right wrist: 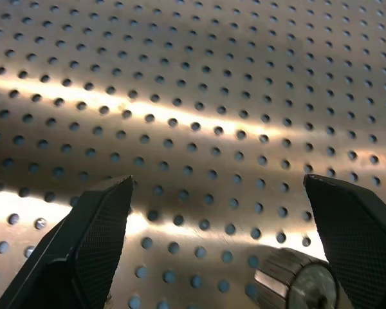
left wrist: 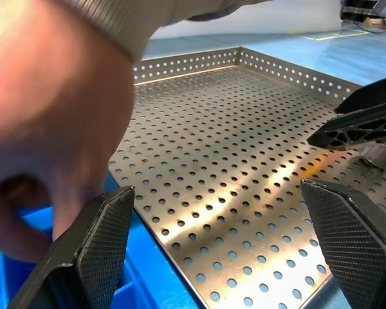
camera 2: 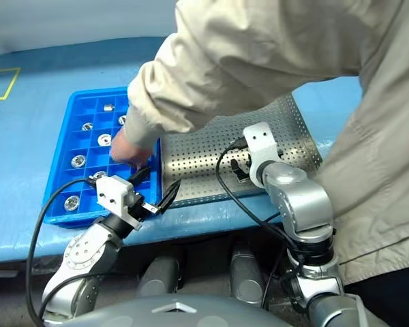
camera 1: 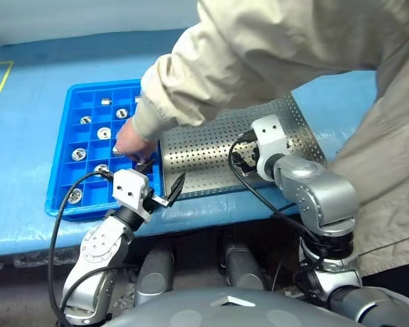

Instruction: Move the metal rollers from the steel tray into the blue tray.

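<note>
My right claw [right wrist: 215, 244] stands with its fingers wide apart and nothing between them, angled down over the steel tray [camera 1: 211, 146]. One of the metal rollers [right wrist: 296, 280] lies on its side on the perforated sheet just ahead of this claw, in the gap between the two fingers but closer to one of them, and not touching either as far as I can see. In the head views the claw itself is partly hidden behind my wrist, low over the near right part of the steel tray.

My left claw [camera 1: 162, 182] is likewise spread open and empty. It sits level at the near edge where the blue tray [camera 1: 61, 170] meets the steel tray, pointing across toward the steel tray. Just beyond its fingers a person's hand [camera 1: 133, 142] reaches down into the blue tray, close to my fingertips; whether it touches them I cannot tell.

Other metal rollers [camera 1: 104, 133] lie singly in compartments of the blue tray, beyond and to the left of my left claw. Both trays rest side by side on a blue table [camera 1: 27, 122].
</note>
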{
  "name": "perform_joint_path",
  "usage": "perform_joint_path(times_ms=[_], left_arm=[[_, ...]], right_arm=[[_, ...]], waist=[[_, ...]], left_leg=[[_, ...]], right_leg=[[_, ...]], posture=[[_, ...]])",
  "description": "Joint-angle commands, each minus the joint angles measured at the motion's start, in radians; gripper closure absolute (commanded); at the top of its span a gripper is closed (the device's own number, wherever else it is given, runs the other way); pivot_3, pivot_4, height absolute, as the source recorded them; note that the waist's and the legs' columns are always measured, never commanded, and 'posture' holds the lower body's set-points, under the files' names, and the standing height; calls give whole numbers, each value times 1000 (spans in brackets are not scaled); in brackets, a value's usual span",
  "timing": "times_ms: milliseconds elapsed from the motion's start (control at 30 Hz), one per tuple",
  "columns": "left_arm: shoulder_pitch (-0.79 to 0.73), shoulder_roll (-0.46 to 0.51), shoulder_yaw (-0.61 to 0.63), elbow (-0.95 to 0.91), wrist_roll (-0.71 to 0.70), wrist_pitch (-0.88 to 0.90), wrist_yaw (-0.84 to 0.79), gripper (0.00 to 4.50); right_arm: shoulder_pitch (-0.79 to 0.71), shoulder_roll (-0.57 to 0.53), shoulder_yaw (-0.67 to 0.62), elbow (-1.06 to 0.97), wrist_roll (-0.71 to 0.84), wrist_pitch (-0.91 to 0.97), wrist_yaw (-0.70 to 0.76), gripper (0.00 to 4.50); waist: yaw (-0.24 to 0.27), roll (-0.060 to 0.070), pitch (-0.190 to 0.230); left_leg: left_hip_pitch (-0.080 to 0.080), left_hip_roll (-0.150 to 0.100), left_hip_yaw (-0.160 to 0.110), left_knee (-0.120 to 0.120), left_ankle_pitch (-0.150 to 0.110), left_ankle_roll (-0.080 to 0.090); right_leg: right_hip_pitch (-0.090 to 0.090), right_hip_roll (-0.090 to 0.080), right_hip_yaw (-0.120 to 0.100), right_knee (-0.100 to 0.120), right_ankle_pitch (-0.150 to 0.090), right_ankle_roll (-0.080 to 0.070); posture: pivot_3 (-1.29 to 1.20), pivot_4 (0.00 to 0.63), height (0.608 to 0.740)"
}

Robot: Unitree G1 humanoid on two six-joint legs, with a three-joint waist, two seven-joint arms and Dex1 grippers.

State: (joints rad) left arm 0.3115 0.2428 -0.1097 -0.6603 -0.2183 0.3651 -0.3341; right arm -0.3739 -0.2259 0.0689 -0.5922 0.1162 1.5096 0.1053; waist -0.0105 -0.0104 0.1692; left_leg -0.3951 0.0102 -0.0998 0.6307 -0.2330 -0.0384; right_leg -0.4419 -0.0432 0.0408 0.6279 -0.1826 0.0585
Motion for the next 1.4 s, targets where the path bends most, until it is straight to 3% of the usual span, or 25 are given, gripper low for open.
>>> perform_joint_path(times_ms=[33, 533, 767, 833, 1100, 1400], left_arm=[[-15, 4, -13, -3, -24, -2, -19, 0], [-12, 42, -47, -10, -28, 8, -39, 0], [-6, 39, -44, -14, -26, 7, -30, 0], [-3, 38, -41, -17, -26, 7, -26, 0], [7, 39, -25, -29, -27, 4, -7, 0], [76, 19, 31, -84, -6, -5, 82, 0]], right_arm=[[14, 20, -42, -36, -30, 27, -39, 9], [89, 106, -118, 81, -83, -35, -107, 9], [77, 117, -110, 90, -71, -49, -98, 2272], [65, 112, -96, 81, -64, -43, -89, 2638], [-38, 152, -7, -1, 61, -33, 35, 2637], [-189, 257, 182, 240, 46, -328, 47, 2637]], waist=[[-4, 0, 0], [-13, 0, -1], [-10, 0, -1], [-9, 0, -1], [-13, 1, -1], [15, 0, -1]], left_leg=[[0, 0, 0, 0, 0, 0], [1, 0, 1, 2, 0, 0], [3, 0, 1, 4, 0, 0], [2, 0, 1, 6, 0, 0], [2, 0, 1, 9, 0, 0], [1, -1, 0, 8, 0, 0]], right_leg=[[0, 0, 0, 0, 0, 0], [2, 0, 2, 0, 1, 2], [4, 0, 2, 0, 2, 3], [5, 0, 2, 0, 2, 3], [4, 0, 2, 1, 3, 4], [5, 0, 2, 0, 3, 4]], posture=[[57, 150, 740], [68, 150, 740], [86, 150, 740], [97, 150, 740], [140, 150, 740], [270, 150, 740]])
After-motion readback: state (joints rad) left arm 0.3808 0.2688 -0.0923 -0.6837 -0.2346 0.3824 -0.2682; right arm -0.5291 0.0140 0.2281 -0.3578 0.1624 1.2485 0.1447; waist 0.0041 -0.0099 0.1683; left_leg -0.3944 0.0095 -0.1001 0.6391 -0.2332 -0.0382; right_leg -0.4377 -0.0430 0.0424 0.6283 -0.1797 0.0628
